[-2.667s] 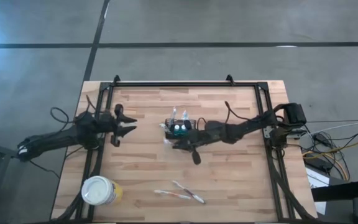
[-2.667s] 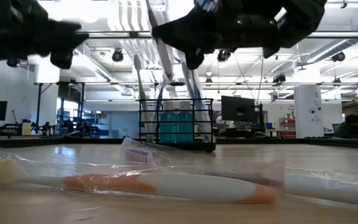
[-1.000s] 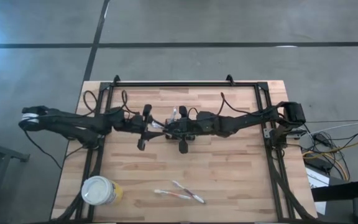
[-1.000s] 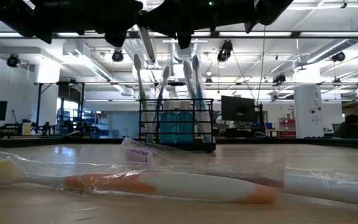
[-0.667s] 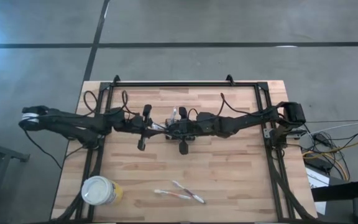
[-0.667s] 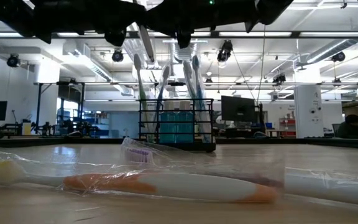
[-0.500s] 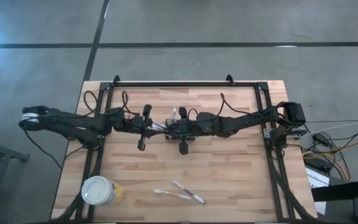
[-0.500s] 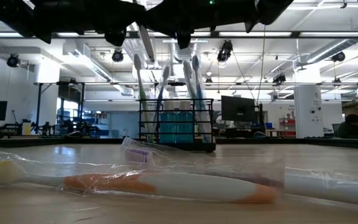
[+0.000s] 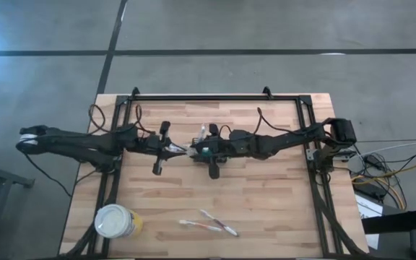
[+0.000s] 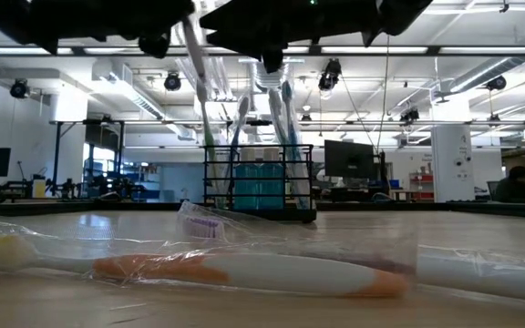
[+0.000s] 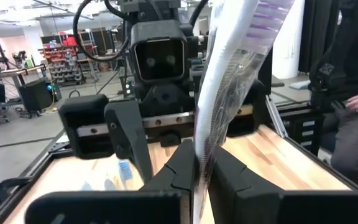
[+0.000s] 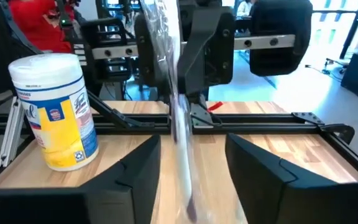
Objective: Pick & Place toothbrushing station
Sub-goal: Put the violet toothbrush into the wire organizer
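Station: I log the black wire-mesh caddy (image 10: 260, 180) upright near the middle of the surface (image 9: 266, 202), toward its far side. Several brushes stand in it, and something teal fills the lower part.
Item in transit: a toothbrush in a clear wrapper (image 11: 229, 81), held roughly upright just beside the caddy on the left arm's side. I judge it is kept vertical so it can drop handle-first into a compartment.
Left hand (image 11: 199, 163): clamped together on the wrapped toothbrush, around its middle, bristle end up.
Right hand (image 12: 188, 155): fingers apart with the wrapper standing between them, touching neither that I can see. I read this as a handover, with the grip now on the left side.
Spare stock: two more wrapped toothbrushes (image 9: 209, 223) lie flat near the front edge, well apart from the caddy and presumably waiting their turn.
Bystander item: a yellow wipes canister with a white lid (image 9: 116, 221) at the front left corner, clear of the work.
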Controlling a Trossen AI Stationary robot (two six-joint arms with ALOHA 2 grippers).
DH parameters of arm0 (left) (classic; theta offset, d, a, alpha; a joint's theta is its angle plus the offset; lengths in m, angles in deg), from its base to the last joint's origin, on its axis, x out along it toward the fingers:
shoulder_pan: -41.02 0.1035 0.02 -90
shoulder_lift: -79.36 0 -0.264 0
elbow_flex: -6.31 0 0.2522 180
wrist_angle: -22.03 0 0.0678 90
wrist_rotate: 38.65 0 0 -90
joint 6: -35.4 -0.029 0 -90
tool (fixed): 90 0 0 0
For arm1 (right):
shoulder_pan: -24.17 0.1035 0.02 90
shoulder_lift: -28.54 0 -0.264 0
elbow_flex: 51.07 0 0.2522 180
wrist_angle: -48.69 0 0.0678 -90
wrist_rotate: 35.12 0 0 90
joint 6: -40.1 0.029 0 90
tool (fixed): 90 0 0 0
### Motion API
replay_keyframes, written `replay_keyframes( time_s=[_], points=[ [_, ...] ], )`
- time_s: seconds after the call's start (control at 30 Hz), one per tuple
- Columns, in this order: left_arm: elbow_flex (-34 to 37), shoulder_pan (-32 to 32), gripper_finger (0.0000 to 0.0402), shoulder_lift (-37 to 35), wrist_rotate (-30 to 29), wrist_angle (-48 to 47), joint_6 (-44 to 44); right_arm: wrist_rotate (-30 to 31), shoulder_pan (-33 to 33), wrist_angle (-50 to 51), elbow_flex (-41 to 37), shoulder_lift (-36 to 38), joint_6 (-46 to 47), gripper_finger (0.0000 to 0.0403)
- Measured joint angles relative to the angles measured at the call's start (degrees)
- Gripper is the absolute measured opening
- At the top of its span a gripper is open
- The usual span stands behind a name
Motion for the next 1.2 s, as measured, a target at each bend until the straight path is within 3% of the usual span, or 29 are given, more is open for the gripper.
replay_keyframes(
  time_s=[0.37,0.63,0.9,1.03,1.2],
  points=[
    [14.3,4.6,0.0022,-21.4,-0.6,-1.8,3.4,-0.5,2.2,0.1,-3.5,4.4,-1.8,0.0177],
    [17.8,10.0,0.0022,-35.9,-0.2,-13.9,6.3,-0.4,2.0,-3.5,-16.4,21.8,-1.3,0.012],
    [17.8,10.1,0.0022,-42.5,0.2,-18.4,6.4,0.4,2.1,-14.2,-35.6,39.7,1.0,0.0019],
    [18.4,10.3,0.0022,-43.2,0.2,-19.6,6.0,4.4,2.1,-14.0,-41.5,44.6,2.8,0.0009],
    [19.7,10.6,0.0022,-43.9,0.2,-19.7,6.0,4.7,2.1,-15.1,-46.8,53.6,2.7,0.0008]
  ],
)
